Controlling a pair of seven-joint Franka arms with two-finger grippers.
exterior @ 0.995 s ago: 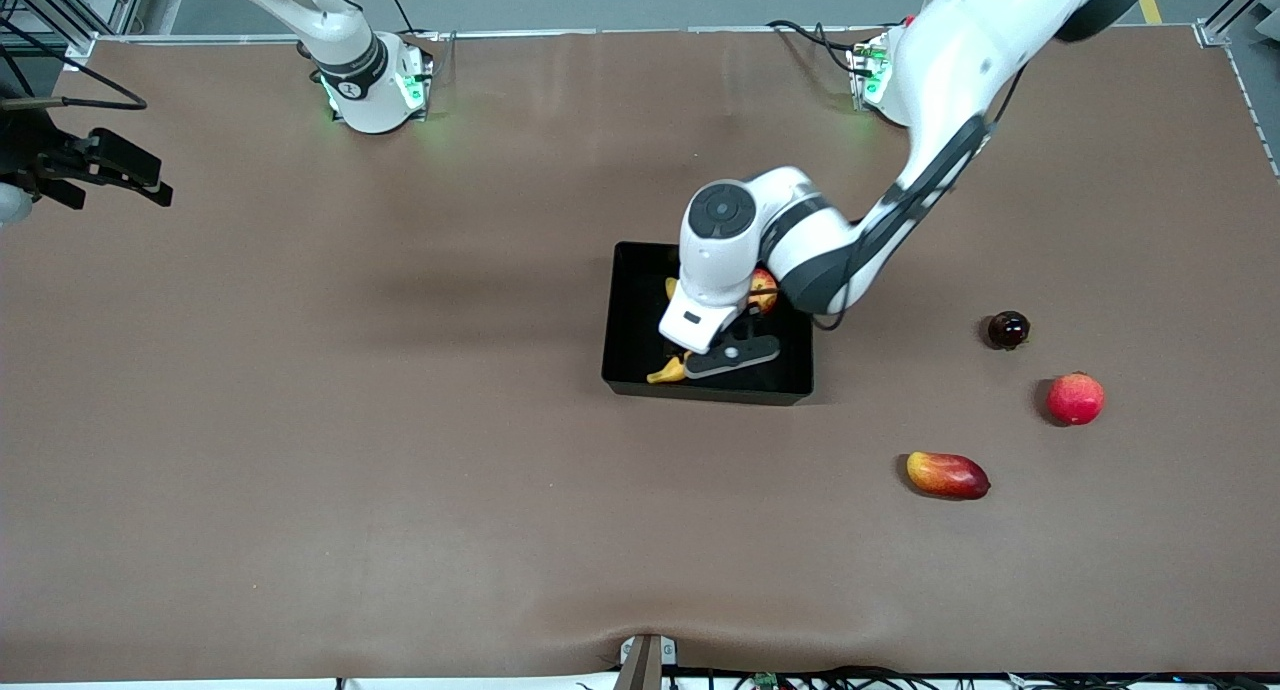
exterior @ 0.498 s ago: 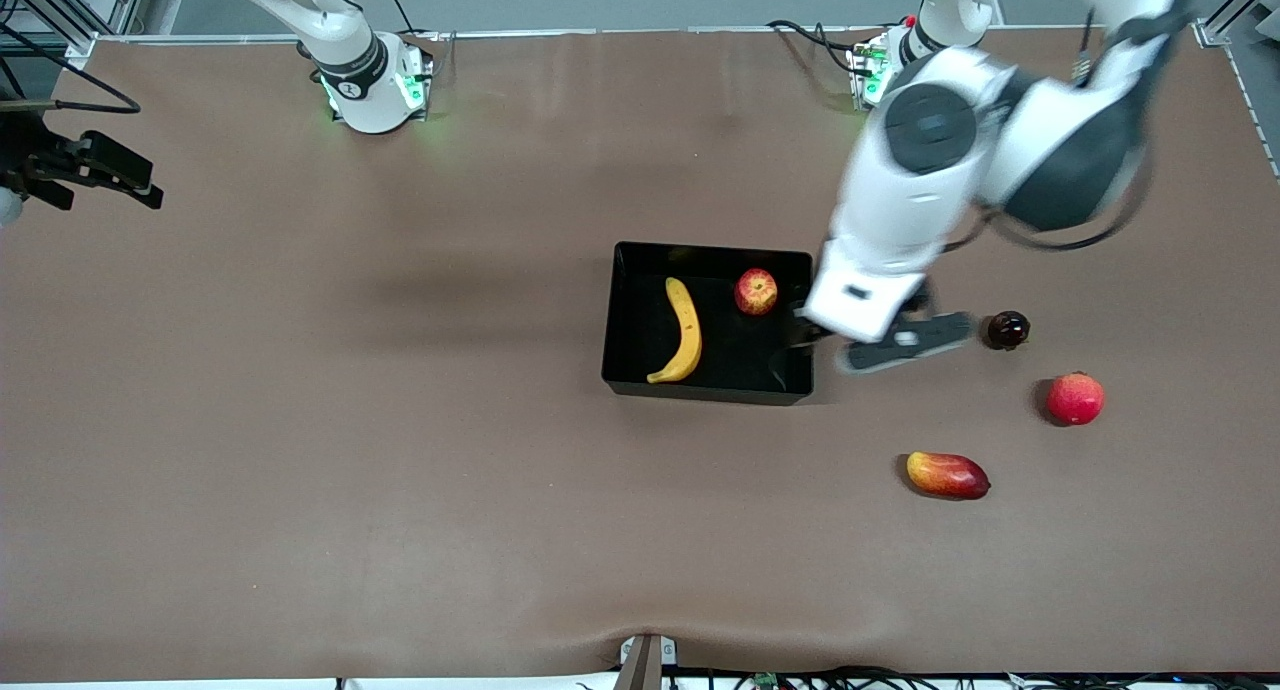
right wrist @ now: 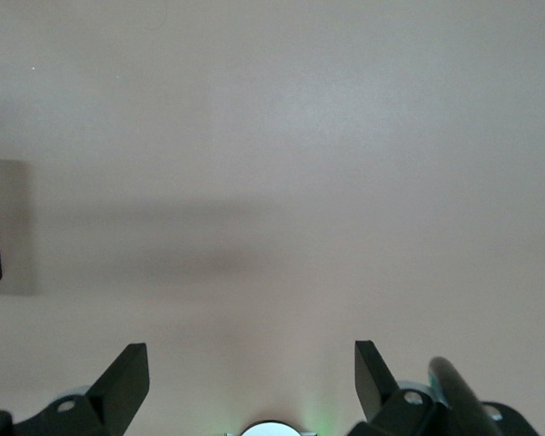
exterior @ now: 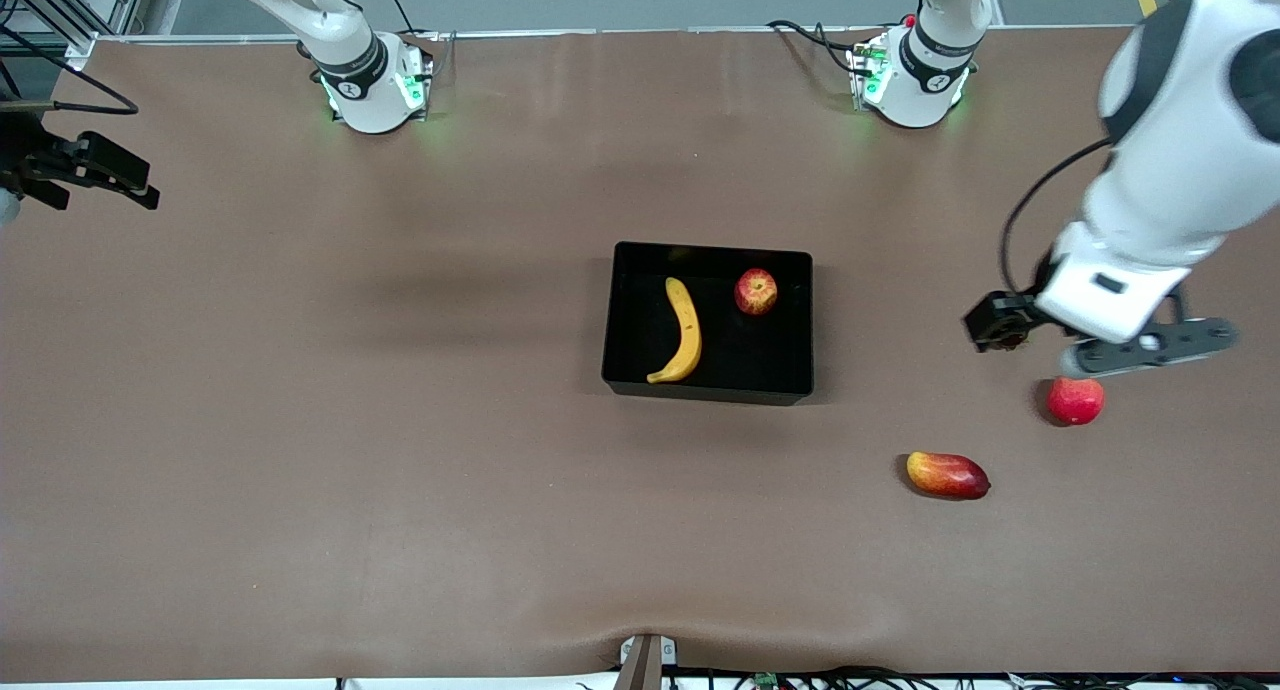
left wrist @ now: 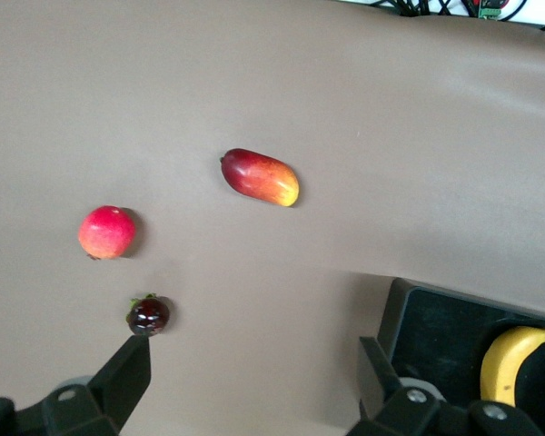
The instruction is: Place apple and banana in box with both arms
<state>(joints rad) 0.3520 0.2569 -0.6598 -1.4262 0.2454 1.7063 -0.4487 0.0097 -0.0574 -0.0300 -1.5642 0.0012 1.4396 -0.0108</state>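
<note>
The black box [exterior: 800,270] stands mid-table. The yellow banana [exterior: 685,330] and the red, yellow-streaked apple [exterior: 756,292] lie inside it, apart from each other. My left gripper [exterior: 997,322] is open and empty in the air toward the left arm's end of the table, away from the box. In the left wrist view [left wrist: 252,381] one corner of the box [left wrist: 436,318] and the banana's tip [left wrist: 513,359] show. My right gripper [exterior: 100,185] waits open and empty at the right arm's end of the table; its wrist view [right wrist: 252,381] shows bare table.
A pinkish-red round fruit [exterior: 1075,400] [left wrist: 106,232] and a red-yellow mango-like fruit [exterior: 947,474] [left wrist: 260,177] lie on the table nearer the front camera than my left gripper. A small dark fruit [left wrist: 148,314] lies by one left fingertip.
My left arm has lifted out of the box and swung toward its own end of the table. The banana now lies uncovered in the box. The right arm barely moved.
</note>
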